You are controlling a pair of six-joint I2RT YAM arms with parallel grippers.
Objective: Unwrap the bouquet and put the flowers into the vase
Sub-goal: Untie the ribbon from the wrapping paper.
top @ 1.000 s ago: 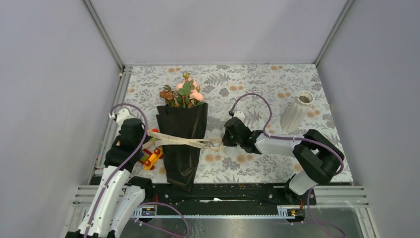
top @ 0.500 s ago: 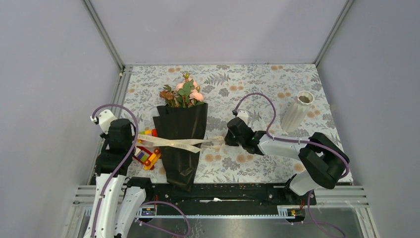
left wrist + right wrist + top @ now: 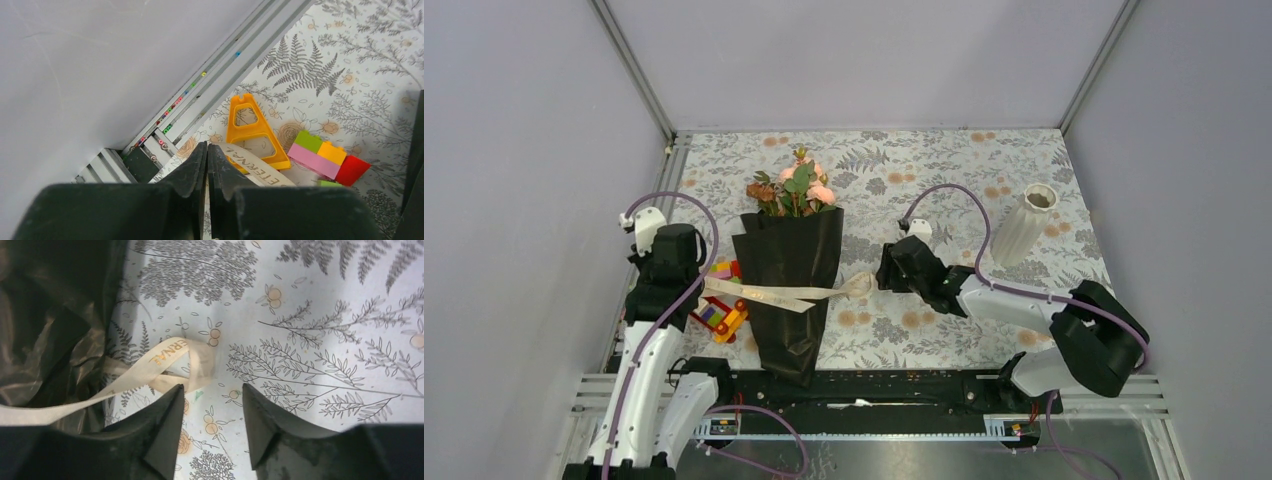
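Left jaws: clenched on the cream ribbon (image 3: 252,167), which we judge is held to draw the tie off leftward. Right jaws: released, with the ribbon's loose end just beyond them. Bouquet (image 3: 792,270): wrapped, flat on the worktop (image 3: 924,160), centre-left. Vase (image 3: 1024,226): far right.

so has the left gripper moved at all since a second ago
Yes. The left gripper has shifted left, away from the glossy black wrapping-paper cone and toward the aluminium side rail, dragging the cream ribbon with it.

Right claw (image 3: 212,388) now agape, ribbon (image 3: 170,351) slack
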